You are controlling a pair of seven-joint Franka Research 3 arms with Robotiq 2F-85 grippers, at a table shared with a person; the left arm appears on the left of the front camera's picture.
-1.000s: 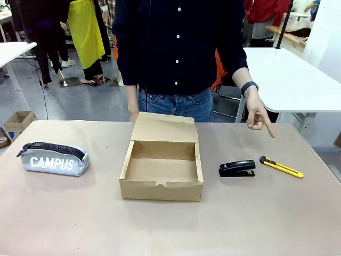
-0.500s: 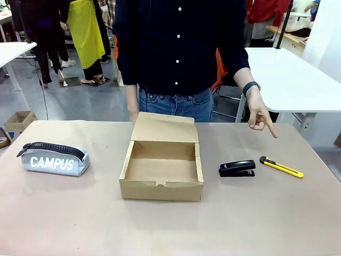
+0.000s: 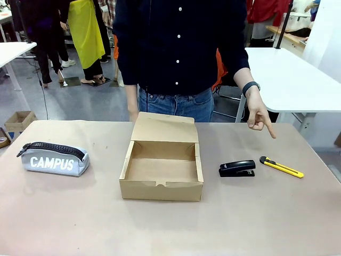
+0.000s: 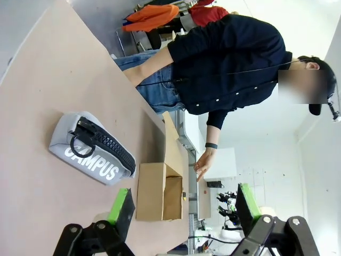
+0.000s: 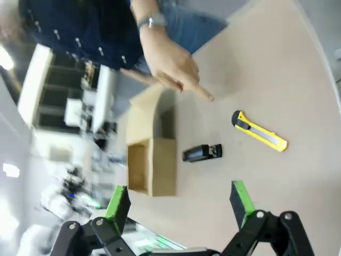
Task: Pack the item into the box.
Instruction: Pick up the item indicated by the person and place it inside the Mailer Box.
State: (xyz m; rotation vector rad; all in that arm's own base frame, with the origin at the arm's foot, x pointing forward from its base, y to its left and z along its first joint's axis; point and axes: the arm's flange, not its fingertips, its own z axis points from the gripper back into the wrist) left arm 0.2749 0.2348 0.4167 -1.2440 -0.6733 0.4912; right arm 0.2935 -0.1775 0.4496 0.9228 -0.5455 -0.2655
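Observation:
The yellow utility knife [image 3: 281, 167] [image 5: 259, 132] lies flat on the table at the right, just right of the black stapler [image 3: 237, 168] [image 5: 202, 153]. The open cardboard box [image 3: 162, 160] [image 5: 151, 158] [image 4: 158, 186] stands at the table's middle with its flap lid up at the far side and nothing inside. The person's hand [image 3: 259, 114] [image 5: 173, 66] points a finger down toward the knife. My left gripper [image 4: 182, 209] is open, high above the table's left end. My right gripper [image 5: 180, 198] is open too, well above the knife and stapler.
A grey "CAMPUS" pencil case [image 3: 54, 158] [image 4: 91, 149] lies at the left of the table [image 3: 80, 213]. The person stands at the far edge behind the box. White tables and other people are in the background.
The person's pointing hand has shifted very slightly above the knife. Box, stapler, knife and pencil case have not moved.

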